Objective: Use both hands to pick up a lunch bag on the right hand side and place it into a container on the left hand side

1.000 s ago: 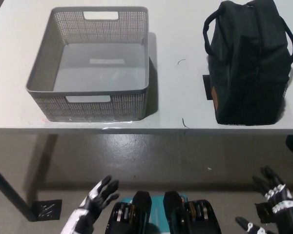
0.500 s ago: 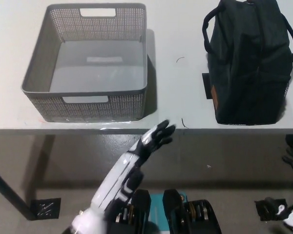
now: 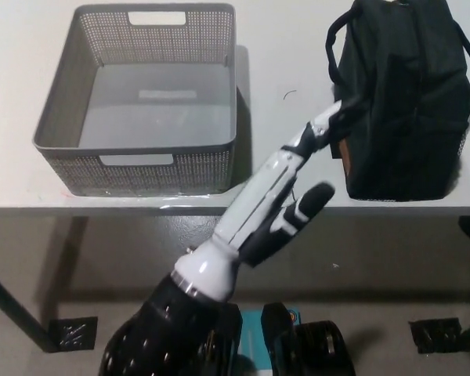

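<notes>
left hand (image 3: 286,184) — fingers (image 3: 329,121) spread, tips at lunch bag (image 3: 399,102) side, nothing held | right hand — out of view

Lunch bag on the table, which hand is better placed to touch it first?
Left. The white left hand stretches across the table with its fingertips at the black lunch bag; the right hand is out of view.
</notes>
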`<move>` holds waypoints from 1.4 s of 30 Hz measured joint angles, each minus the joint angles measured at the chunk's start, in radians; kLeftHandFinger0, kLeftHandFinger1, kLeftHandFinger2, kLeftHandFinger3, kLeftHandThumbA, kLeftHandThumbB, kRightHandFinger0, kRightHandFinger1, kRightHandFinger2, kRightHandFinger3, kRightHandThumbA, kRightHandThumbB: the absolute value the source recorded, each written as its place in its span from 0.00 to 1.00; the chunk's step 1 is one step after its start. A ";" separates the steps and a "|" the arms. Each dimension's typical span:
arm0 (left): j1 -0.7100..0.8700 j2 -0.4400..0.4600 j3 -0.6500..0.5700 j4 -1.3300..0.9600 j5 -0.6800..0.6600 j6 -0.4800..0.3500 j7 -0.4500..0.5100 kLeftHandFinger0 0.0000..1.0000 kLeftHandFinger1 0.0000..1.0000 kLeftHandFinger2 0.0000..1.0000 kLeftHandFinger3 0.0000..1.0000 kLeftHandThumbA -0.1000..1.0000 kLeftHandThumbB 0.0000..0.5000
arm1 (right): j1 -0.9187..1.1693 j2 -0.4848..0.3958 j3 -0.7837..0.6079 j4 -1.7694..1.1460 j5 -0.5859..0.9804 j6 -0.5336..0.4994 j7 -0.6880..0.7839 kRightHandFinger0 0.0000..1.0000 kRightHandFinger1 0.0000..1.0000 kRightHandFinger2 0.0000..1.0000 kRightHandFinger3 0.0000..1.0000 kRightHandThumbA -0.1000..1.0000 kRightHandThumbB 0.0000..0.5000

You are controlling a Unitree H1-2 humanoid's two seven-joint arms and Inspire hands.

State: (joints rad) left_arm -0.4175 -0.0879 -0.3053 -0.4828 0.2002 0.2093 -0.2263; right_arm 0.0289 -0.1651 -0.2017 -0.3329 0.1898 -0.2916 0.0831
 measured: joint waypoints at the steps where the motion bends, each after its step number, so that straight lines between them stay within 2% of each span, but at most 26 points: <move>1: -0.014 0.000 0.001 0.009 0.006 0.007 0.000 1.00 1.00 1.00 1.00 1.00 0.67 | -0.014 -0.002 -0.005 0.007 0.001 0.004 -0.002 0.83 0.94 1.00 1.00 1.00 0.55; 3: -0.061 -0.002 0.009 0.039 0.017 0.019 0.003 1.00 1.00 1.00 1.00 1.00 0.71 | -0.053 -0.009 -0.016 0.028 0.014 0.020 -0.007 0.94 1.00 1.00 1.00 1.00 0.60; 5: -0.095 -0.006 0.024 0.069 0.022 0.024 0.006 1.00 1.00 1.00 1.00 1.00 0.73 | -0.093 -0.015 -0.026 0.055 0.028 0.033 -0.010 0.99 1.00 1.00 1.00 1.00 0.59; 7: -0.147 -0.015 0.053 0.118 0.021 0.030 0.010 1.00 1.00 1.00 1.00 1.00 0.75 | -0.153 -0.029 -0.041 0.095 0.049 0.049 -0.015 1.00 1.00 1.00 1.00 1.00 0.59; 12: -0.245 -0.025 0.106 0.240 0.020 0.027 0.029 1.00 1.00 1.00 1.00 1.00 0.87 | -0.252 -0.038 -0.051 0.173 0.079 0.084 -0.019 1.00 1.00 1.00 1.00 1.00 0.42; 16: -0.319 -0.026 0.146 0.331 0.017 0.027 0.048 1.00 1.00 1.00 1.00 1.00 0.93 | -0.311 -0.038 -0.050 0.241 0.082 0.114 -0.020 1.00 1.00 1.00 1.00 1.00 0.33; 20: -0.381 -0.025 0.171 0.401 0.013 0.029 0.062 1.00 1.00 1.00 1.00 1.00 0.86 | -0.367 -0.042 -0.050 0.282 0.082 0.146 -0.023 1.00 1.00 1.00 1.00 1.00 0.36; 24: -0.431 -0.018 0.179 0.505 0.010 0.023 0.072 1.00 1.00 1.00 1.00 1.00 0.93 | -0.434 -0.048 -0.050 0.328 0.080 0.162 -0.027 1.00 1.00 1.00 1.00 1.00 0.39; 30: -0.467 0.009 0.192 0.640 0.012 0.020 0.086 1.00 1.00 1.00 1.00 1.00 0.98 | -0.487 -0.059 -0.049 0.382 0.074 0.168 -0.033 1.00 1.00 1.00 1.00 1.00 0.40; 38: -0.532 0.038 0.204 0.816 0.012 0.010 0.104 1.00 1.00 1.00 1.00 1.00 0.88 | -0.496 -0.059 -0.042 0.401 0.070 0.168 -0.033 1.00 1.00 1.00 1.00 1.00 0.39; 39: -0.538 0.040 0.204 0.830 0.011 0.008 0.105 1.00 1.00 1.00 1.00 1.00 0.81 | -0.496 -0.059 -0.042 0.401 0.070 0.168 -0.033 1.00 1.00 1.00 1.00 1.00 0.38; 42: -0.566 0.052 0.206 0.902 0.010 -0.005 0.109 1.00 1.00 1.00 1.00 1.00 0.78 | -0.496 -0.060 -0.040 0.404 0.070 0.168 -0.033 1.00 1.00 1.00 1.00 1.00 0.36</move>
State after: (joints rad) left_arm -0.9834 -0.0360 -0.0997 0.4189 0.2099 0.2047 -0.1177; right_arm -0.4671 -0.2248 -0.2412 0.0706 0.2594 -0.1233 0.0504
